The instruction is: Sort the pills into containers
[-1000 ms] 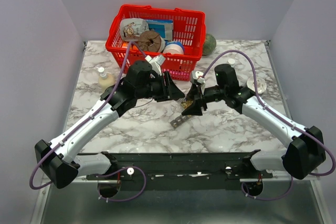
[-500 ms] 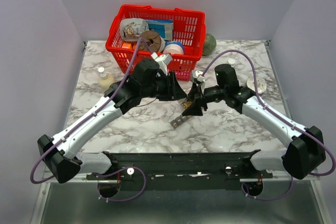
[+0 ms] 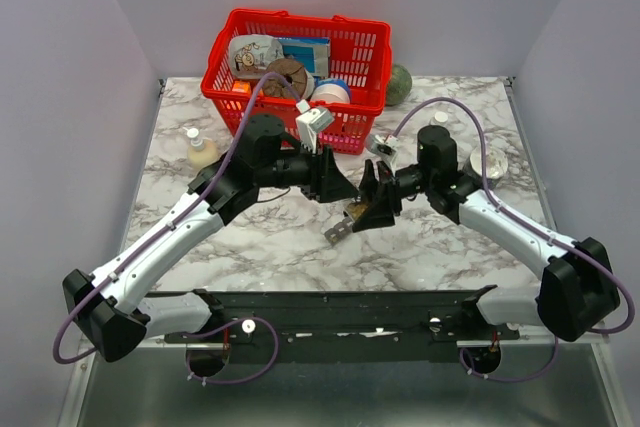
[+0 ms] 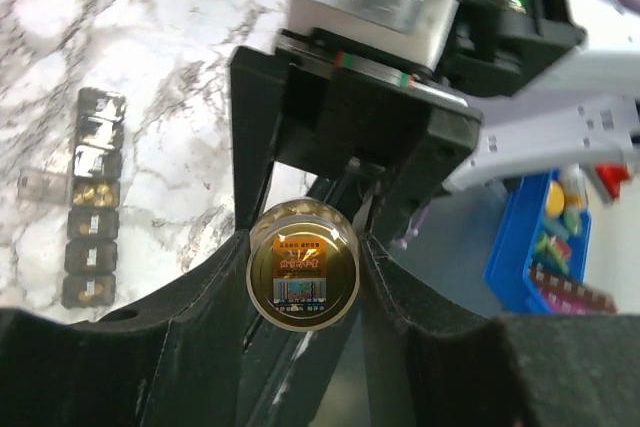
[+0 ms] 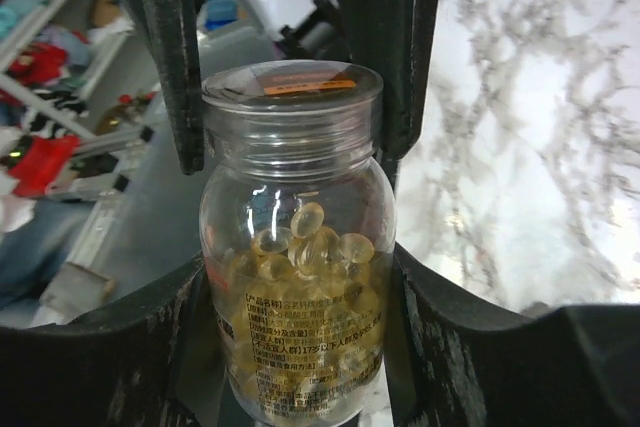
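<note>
A clear bottle (image 5: 296, 347) of yellow softgel pills (image 5: 318, 243) is held above the table with my right gripper (image 5: 297, 267) shut on its body. My left gripper (image 4: 303, 243) faces it and is shut on the bottle's cap (image 4: 303, 265), which has an orange label. In the top view both grippers, left (image 3: 343, 191) and right (image 3: 372, 199), meet at mid-table. The containers (image 3: 340, 231), a dark grey compartment strip, lie on the marble just below them. In the left wrist view the strip (image 4: 90, 247) has one lid open and yellow pills in one compartment (image 4: 92, 193).
A red mesh basket (image 3: 228, 97) full of items stands at the back, close behind the left wrist. A small pale bottle (image 3: 198, 150) sits at the left, a white round object (image 3: 490, 161) at the right and a green ball (image 3: 400, 83) beside the basket.
My left arm has shifted slightly and its fingers still sit on the bottle's cap. The right gripper has shifted slightly, still holding the bottle.
</note>
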